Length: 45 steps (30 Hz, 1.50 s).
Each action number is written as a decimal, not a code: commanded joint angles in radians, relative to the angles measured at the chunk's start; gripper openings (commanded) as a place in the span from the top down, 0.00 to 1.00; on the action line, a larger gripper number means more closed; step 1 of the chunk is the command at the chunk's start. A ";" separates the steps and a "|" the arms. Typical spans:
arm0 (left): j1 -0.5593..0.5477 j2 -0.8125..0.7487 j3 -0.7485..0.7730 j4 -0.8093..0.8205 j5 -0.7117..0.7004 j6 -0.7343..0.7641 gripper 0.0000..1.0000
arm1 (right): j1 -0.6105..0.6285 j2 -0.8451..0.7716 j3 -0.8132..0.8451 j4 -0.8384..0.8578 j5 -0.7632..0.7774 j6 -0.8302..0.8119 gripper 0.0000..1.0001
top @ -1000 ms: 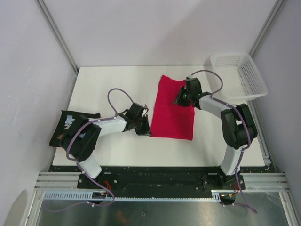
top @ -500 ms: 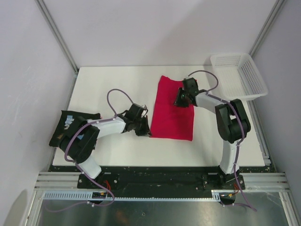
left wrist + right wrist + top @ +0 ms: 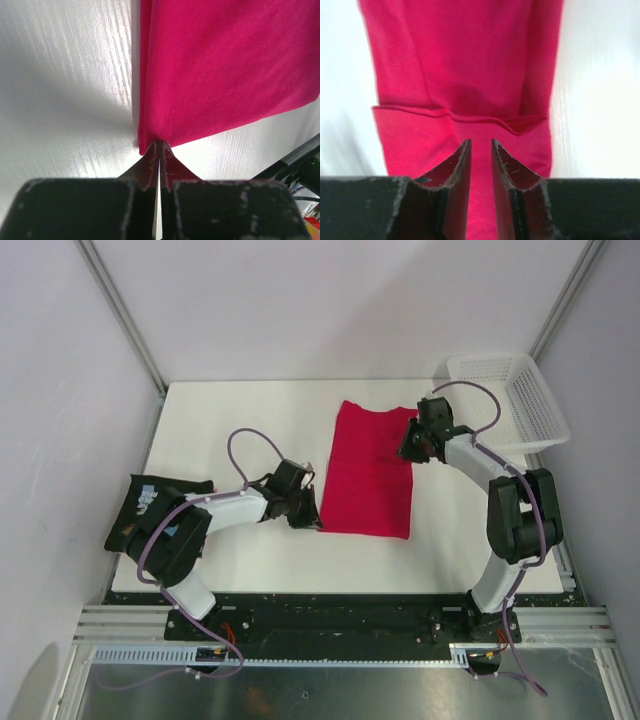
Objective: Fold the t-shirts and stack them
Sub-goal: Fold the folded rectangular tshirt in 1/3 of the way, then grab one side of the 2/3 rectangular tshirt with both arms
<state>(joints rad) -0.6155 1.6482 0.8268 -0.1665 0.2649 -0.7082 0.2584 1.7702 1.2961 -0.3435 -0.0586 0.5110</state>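
Top view, change: the right tool (image 3: 408, 450) has swung off the pink shirt (image 3: 368, 475) to its right edge, a regrip for the next fold, I judge.
Top view, surroundings: the black shirt (image 3: 150, 505) lies well left on the surface (image 3: 230, 410); the basket (image 3: 505, 390) is to the right, nothing blocking.
Left wrist: the left tool (image 3: 159, 146) is closed, apparently pinching the shirt's near-left corner.
Right wrist: the right tool (image 3: 480, 145) is slightly parted and empty above the shirt's hem.

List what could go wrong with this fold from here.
1. The left gripper pinches only the very corner of the crimson shirt; a pull may slip it free.
2. The right gripper is open above the shirt's folded layers, holding nothing; lifting one-sided could skew or undo the fold.
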 commanded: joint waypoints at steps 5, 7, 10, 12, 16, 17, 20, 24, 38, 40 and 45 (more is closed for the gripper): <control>-0.007 -0.006 0.036 0.004 -0.009 0.003 1.00 | -0.054 0.078 -0.090 0.038 -0.042 -0.020 0.75; -0.007 -0.004 0.037 0.004 -0.009 0.004 1.00 | -0.068 0.106 -0.092 0.047 -0.042 -0.014 0.75; -0.007 -0.004 0.038 0.004 -0.009 0.004 1.00 | -0.080 0.134 -0.092 0.057 -0.051 -0.002 0.76; -0.007 -0.006 0.038 0.003 -0.009 0.005 1.00 | -0.081 0.137 -0.092 0.058 -0.058 0.003 0.75; -0.007 -0.014 0.044 0.003 -0.003 0.010 0.98 | -0.081 0.079 -0.092 0.028 -0.057 0.001 0.72; -0.006 -0.016 0.047 0.003 -0.001 0.013 0.97 | -0.081 0.054 -0.092 0.013 -0.052 0.000 0.70; -0.002 -0.025 0.055 0.002 0.005 0.016 0.95 | -0.079 -0.047 -0.095 -0.062 -0.021 0.002 0.67; 0.004 -0.047 0.068 0.002 0.019 0.016 0.92 | -0.048 -0.194 -0.201 -0.124 0.001 0.015 0.65; 0.023 -0.112 0.068 0.000 0.058 0.025 0.88 | 0.044 -0.608 -0.710 -0.054 -0.088 0.185 0.62; 0.026 -0.118 0.062 -0.002 0.059 0.025 0.88 | 0.045 -0.623 -0.719 -0.053 -0.086 0.191 0.61; 0.036 -0.131 0.034 -0.001 0.053 0.030 0.88 | 0.046 -0.633 -0.725 -0.039 -0.083 0.209 0.60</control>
<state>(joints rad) -0.5907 1.5692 0.8677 -0.1741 0.3031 -0.7033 0.2985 1.1595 0.5716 -0.4248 -0.1398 0.6857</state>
